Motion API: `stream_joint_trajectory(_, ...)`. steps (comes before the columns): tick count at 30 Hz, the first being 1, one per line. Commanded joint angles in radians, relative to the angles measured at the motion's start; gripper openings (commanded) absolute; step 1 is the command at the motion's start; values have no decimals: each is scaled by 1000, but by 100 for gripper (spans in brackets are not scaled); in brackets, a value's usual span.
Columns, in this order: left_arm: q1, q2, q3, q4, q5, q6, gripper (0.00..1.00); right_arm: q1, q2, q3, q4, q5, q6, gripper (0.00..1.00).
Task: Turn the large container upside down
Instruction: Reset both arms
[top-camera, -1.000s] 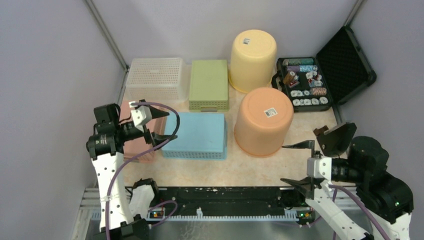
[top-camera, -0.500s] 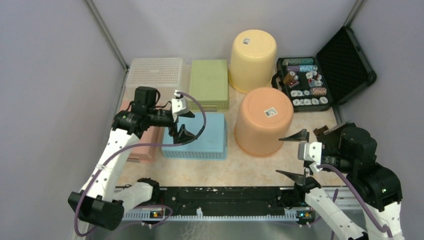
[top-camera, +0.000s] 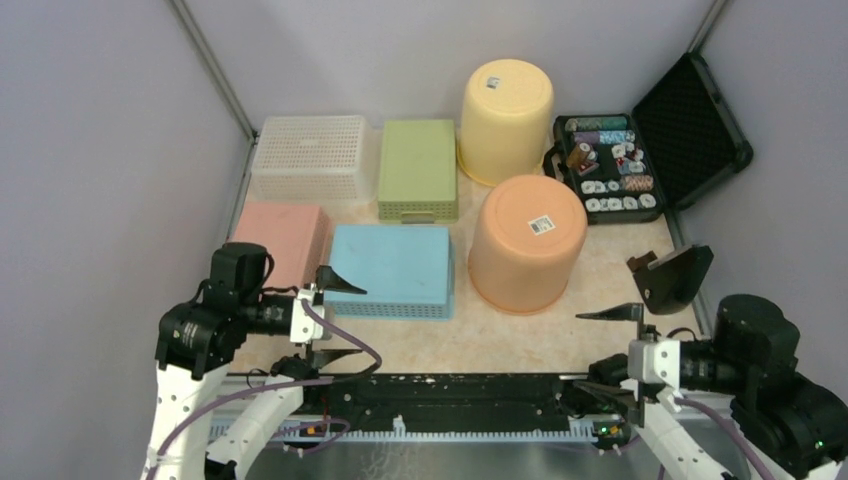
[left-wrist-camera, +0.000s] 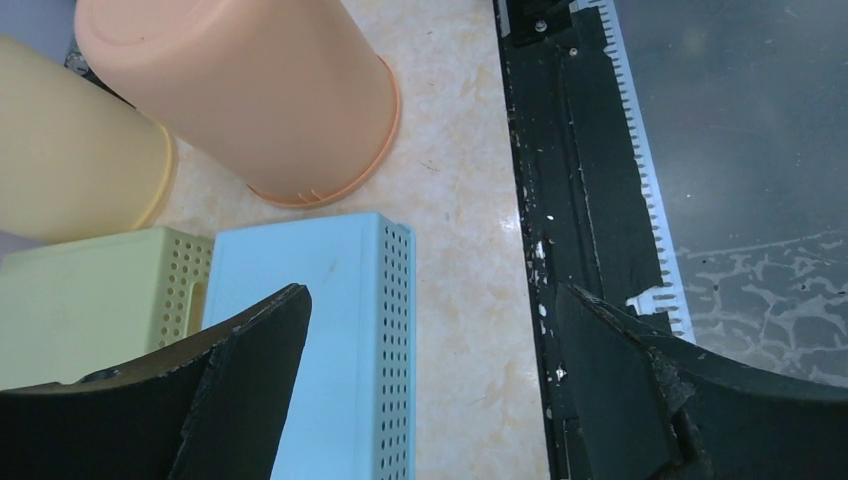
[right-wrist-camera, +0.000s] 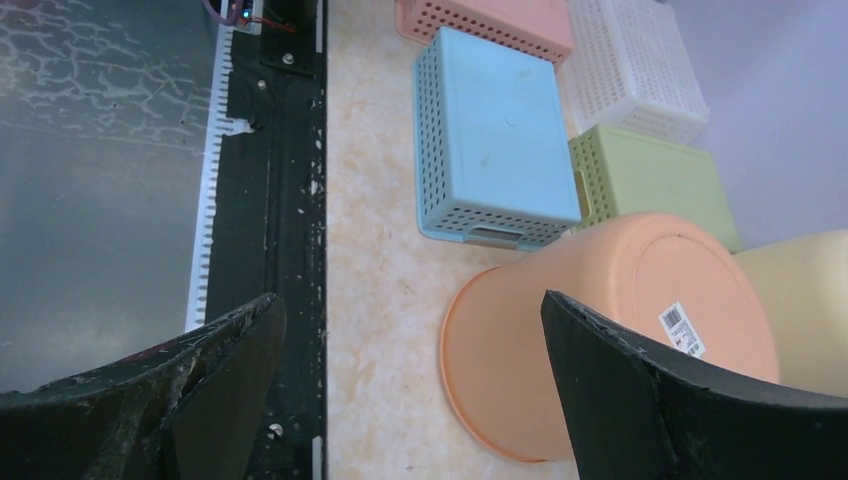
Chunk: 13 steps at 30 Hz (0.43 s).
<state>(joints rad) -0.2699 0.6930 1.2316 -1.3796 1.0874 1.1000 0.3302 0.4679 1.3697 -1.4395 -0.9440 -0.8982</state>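
1. Pale marbled counter (top-camera: 480, 345) boxed in by lilac walls, crowded with baskets and buckets.
2. Blue basket (top-camera: 392, 265), taken here as the large container: sits just beside the left tool (top-camera: 350, 320) on its far-finger side, well apart from the right tool (top-camera: 585, 350), next to the orange bucket (top-camera: 525, 240).
3. Rests bottom-up, solid base facing the ceiling, open mouth down on the counter; reads as a finished flip.
4. Long axis level with the counter, running roughly along the line the left tool points, side to side in the top view.
5. Both tools spread wide, gripping nothing, hanging near the counter's near edge.
6. Probably nothing left beyond parking the arms.
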Motion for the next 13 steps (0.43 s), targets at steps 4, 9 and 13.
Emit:
stream_joint_trajectory(4, 12, -19, -7, -33, 18, 29, 99, -13, -46, 74, -59, 25, 13, 99)
stream_joint_trajectory(9, 14, -11, -9, -34, 36, 38, 99, -13, -33, 89, -62, 14, 16, 99)
stream_joint_trajectory(13, 14, -4, -8, -33, 46, 36, 99, -18, -26, 84, -61, 0, 7, 99)
